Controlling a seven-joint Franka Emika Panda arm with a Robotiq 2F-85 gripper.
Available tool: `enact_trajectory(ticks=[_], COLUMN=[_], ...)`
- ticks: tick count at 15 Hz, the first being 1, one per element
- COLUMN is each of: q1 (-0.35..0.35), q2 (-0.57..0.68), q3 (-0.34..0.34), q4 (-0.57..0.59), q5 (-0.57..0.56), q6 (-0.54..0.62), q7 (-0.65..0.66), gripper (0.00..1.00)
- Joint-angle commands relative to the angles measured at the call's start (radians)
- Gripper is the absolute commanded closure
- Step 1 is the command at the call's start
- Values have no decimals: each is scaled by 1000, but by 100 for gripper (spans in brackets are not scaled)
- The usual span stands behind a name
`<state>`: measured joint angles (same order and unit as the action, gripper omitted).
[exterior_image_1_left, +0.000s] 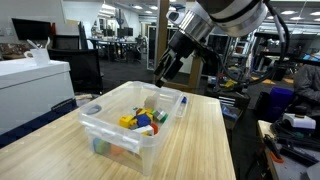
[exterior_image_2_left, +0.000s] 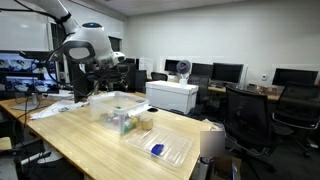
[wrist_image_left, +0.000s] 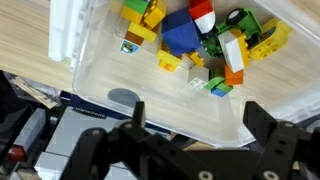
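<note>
Writing on one block's label (wrist_image_left: 131, 45) can't be made out. Arm (exterior_image_1_left: 215, 12) is tilted down over the clear bin (exterior_image_1_left: 100, 108) of toy blocks (exterior_image_1_left: 140, 121), jaws spread wide apart.

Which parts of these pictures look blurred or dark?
In the wrist view the blocks are bright, the gripper dark and soft; in an exterior view the clear bin is evenly lit; in an exterior view a smeared patch sits beside the table.
</note>
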<state>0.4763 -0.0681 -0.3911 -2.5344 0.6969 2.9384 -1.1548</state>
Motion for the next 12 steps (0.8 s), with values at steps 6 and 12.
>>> enact_trajectory(ticks=[6, 12], q1=[-10, -27], q2=[200, 304], q3=[8, 40], q4=[100, 150], q5=[86, 86], q6=[-18, -40], q7=[-86, -100], gripper=[0, 0])
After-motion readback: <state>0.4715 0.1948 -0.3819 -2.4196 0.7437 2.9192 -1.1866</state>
